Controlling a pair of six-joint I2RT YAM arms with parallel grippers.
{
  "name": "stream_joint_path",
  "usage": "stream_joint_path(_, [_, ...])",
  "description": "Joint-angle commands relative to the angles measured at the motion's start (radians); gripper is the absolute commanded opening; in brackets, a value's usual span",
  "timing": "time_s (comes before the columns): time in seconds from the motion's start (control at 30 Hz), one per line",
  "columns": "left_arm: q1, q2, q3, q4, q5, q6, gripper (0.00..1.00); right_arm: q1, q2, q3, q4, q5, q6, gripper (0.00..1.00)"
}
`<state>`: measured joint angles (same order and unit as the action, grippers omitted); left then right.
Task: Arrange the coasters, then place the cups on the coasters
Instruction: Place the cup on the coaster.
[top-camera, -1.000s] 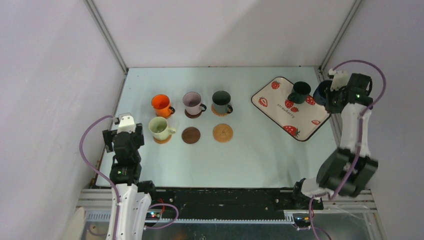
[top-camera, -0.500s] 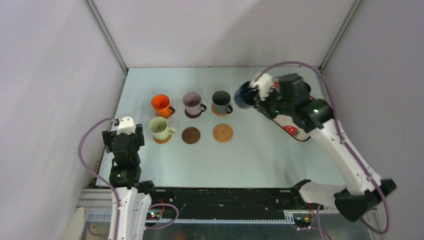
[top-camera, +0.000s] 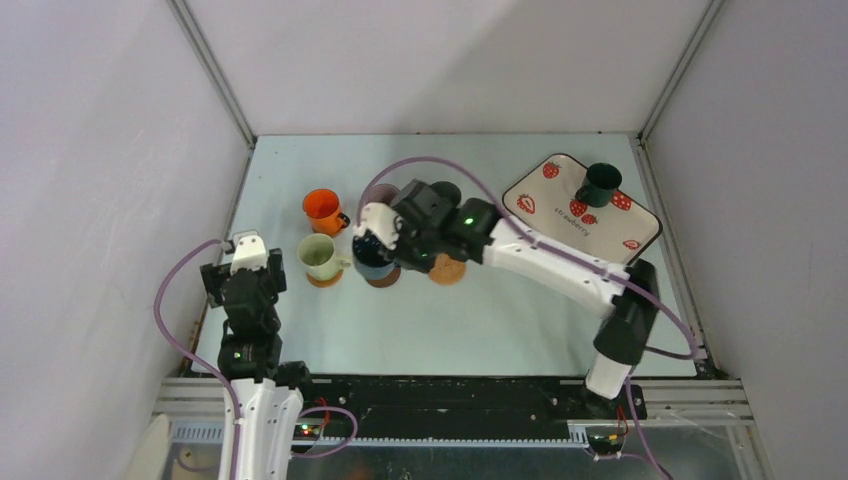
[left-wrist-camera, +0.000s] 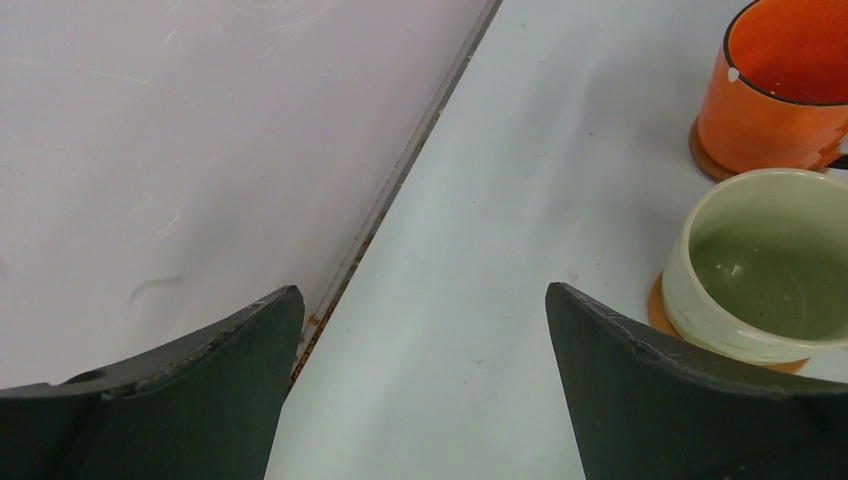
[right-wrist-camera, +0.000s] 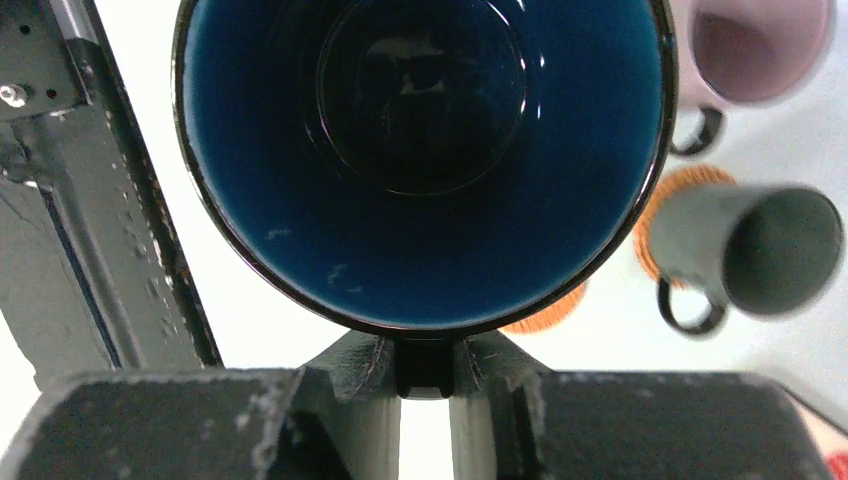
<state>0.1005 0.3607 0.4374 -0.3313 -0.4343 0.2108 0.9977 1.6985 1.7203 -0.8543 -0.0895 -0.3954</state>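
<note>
My right gripper (right-wrist-camera: 425, 352) is shut on the handle of the navy blue cup (right-wrist-camera: 420, 150), which it holds upright over the dark brown coaster (top-camera: 384, 281) in the near row. That coaster is mostly hidden, and I cannot tell whether the cup touches it. An empty tan coaster (top-camera: 449, 270) lies just to the right. The orange cup (top-camera: 322, 208) and the pale green cup (top-camera: 318, 256) stand on coasters at the left. The mauve cup (right-wrist-camera: 760, 45) and a dark green cup (right-wrist-camera: 765, 250) stand on coasters behind. My left gripper (left-wrist-camera: 420, 300) is open beside the pale green cup (left-wrist-camera: 770, 265).
A white strawberry-print tray (top-camera: 560, 225) lies at the back right with another dark green cup (top-camera: 601, 183) on it. My right arm stretches across the middle of the table from the right. The side wall (left-wrist-camera: 180, 150) stands close on the left gripper's left.
My right arm has swung from beside the tray leftward across the table, carrying the navy blue cup to the near row's middle. The left arm has barely moved.
</note>
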Motion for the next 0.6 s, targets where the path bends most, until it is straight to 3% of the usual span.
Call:
stream_joint_path(0.0, [0.005, -0.018, 0.017, 0.033, -0.030, -0.004, 0.98, 0.033, 0.104, 0.106, 0.185, 0.042, 0.061, 0.00])
stream_joint_path(0.37, [0.005, 0.013, 0.006, 0.051, -0.026, 0.006, 0.98, 0.028, 0.226, -0.017, 0.379, 0.160, 0.126, 0.00])
stream_joint_path(0.57, [0.006, 0.003, 0.001, 0.056, -0.029, 0.010, 0.98, -0.008, 0.279, -0.033, 0.383, 0.143, 0.131, 0.00])
